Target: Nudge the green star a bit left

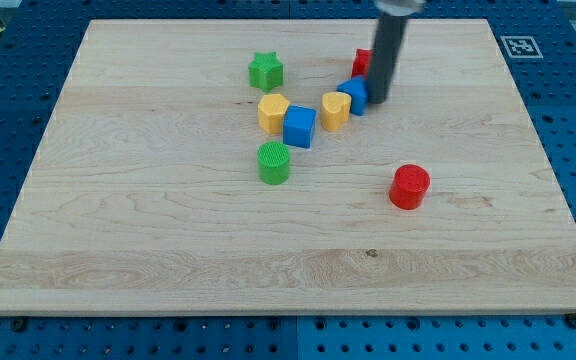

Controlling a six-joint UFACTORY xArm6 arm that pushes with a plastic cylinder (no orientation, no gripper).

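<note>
The green star [265, 71] lies near the view's top, left of centre, on the wooden board [168, 230]. My tip [376, 99] is well to the star's right, touching the right side of a small blue block [354, 96]. The rod hides part of a red block [363, 63] behind it. No block lies between the star and the board's left edge.
Below the star sit a yellow hexagonal block [273, 113], a blue cube [300, 126] and a yellow heart-like block [336, 109] in a row. A green cylinder [274, 162] stands below them. A red cylinder [409, 186] stands at lower right.
</note>
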